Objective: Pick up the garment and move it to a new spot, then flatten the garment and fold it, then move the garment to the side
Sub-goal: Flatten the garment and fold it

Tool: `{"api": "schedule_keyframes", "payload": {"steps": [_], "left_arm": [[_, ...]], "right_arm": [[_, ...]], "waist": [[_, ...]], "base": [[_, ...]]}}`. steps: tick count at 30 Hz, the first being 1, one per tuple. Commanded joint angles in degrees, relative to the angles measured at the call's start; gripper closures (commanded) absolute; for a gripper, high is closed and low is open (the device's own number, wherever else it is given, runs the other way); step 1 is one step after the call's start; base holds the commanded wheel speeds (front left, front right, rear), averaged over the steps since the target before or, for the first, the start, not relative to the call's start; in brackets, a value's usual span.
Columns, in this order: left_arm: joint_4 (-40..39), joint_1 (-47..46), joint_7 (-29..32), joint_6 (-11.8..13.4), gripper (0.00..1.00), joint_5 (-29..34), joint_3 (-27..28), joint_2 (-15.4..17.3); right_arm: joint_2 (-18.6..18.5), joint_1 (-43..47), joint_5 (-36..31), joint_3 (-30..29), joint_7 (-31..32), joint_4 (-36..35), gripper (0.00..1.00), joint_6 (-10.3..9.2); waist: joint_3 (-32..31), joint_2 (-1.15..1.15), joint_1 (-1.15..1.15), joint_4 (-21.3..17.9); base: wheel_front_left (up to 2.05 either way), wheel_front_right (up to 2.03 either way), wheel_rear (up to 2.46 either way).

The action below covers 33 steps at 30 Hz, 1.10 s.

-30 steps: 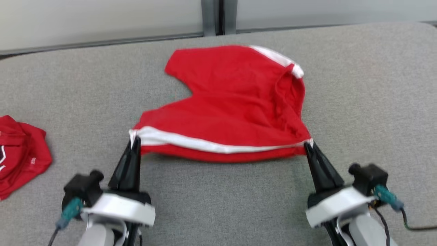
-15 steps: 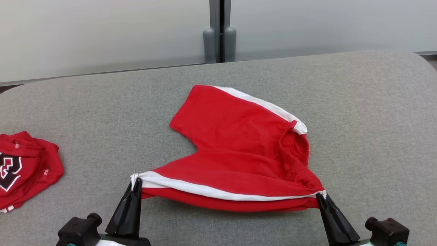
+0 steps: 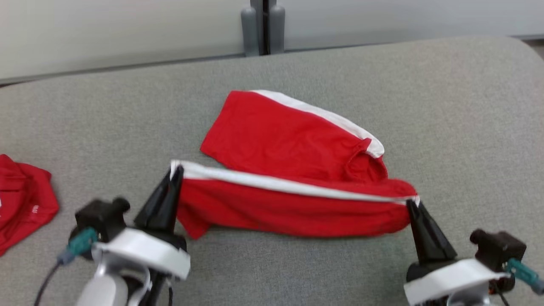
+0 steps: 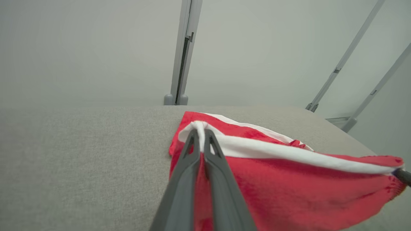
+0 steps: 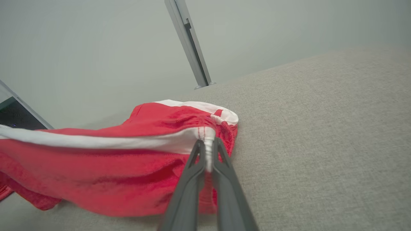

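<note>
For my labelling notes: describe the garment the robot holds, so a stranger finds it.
On the grey table, look at the middle. The red shorts stretch between the left gripper and right gripper by a white stripe; the other red garment lies crumpled, unheld.

Black tapered fingers (image 3: 161,204), white wrist collars (image 3: 144,254), teal plugs (image 3: 80,245), pale forearms (image 3: 104,293)

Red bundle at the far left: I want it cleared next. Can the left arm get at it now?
Probably not yet: the left pincer is shut on a corner of the shorts. The mat between it and the bundle looks bare.
</note>
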Motion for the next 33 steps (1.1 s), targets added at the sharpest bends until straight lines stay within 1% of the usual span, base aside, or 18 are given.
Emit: {"api": "schedule_keyframes", "payload": {"steps": [1, 5, 10, 15, 24, 30, 31, 32, 33], "left_arm": [[1.2, -3.4, 0.0, -0.5, 1.0, -0.4, 0.1, 0.7], [7.0, -13.1, -0.5, -1.9, 1.0, -0.1, -0.9, 1.6], [15.7, -24.8, -0.7, -2.9, 1.0, 0.1, -3.6, 2.6], [26.2, -34.1, -2.2, -3.2, 1.0, -0.1, -6.7, 1.8], [44.3, -47.2, -7.5, -3.3, 1.0, -1.5, -9.4, 0.7], [53.9, -52.6, -10.3, -3.3, 1.0, -3.4, -11.2, 0.3], [55.2, -53.0, -10.4, -3.3, 1.0, -3.8, -11.8, 0.0], [56.3, -53.6, -10.8, -3.3, 0.58, -4.7, -11.8, -0.2], [56.3, -53.6, -10.8, -3.3, 0.58, -4.7, -11.8, -0.2]], "right_arm": [[-0.1, -2.2, 0.8, -0.4, -0.7, 0.8, 1.0, -0.02], [-0.1, -8.2, 3.2, -0.6, -2.5, 4.4, 1.0, -0.02], [-0.1, -14.9, 6.7, 0.4, -4.7, 9.7, 1.0, -0.02], [-0.2, -20.2, 9.2, 2.5, -6.7, 15.3, 1.0, -0.02], [-0.1, -28.3, 13.1, 7.2, -9.8, 22.3, 1.0, -0.02], [-0.1, -32.7, 14.4, 10.7, -11.5, 25.9, 1.0, -0.02], [-0.1, -33.2, 14.3, 11.2, -11.7, 26.1, 0.85, -0.02], [-0.1, -33.6, 14.0, 11.7, -11.9, 26.4, 0.56, -0.02], [-0.1, -33.6, 14.0, 11.7, -11.9, 26.4, 0.56, -0.02]], "waist": [[3.2, 0.0, 0.0, -0.9], [7.2, 0.0, 0.0, -1.9], [11.3, 0.0, 0.0, -3.3], [12.6, 0.0, 0.0, -4.8], [14.6, 0.0, 0.0, -7.8], [16.1, 0.0, 0.0, -8.8], [16.3, 0.0, 0.0, -8.9], [16.4, 0.0, 0.0, -9.0], [16.4, 0.0, 0.0, -9.0]], "base": [[0.0, 0.0, 0.0], [0.0, 0.0, 0.0], [0.0, 0.0, 0.0], [0.0, 0.0, 0.0], [0.0, 0.0, 0.0], [0.0, 0.0, 0.0], [0.0, 0.0, 0.0], [0.0, 0.0, 0.0], [0.0, 0.0, 0.0]]}}
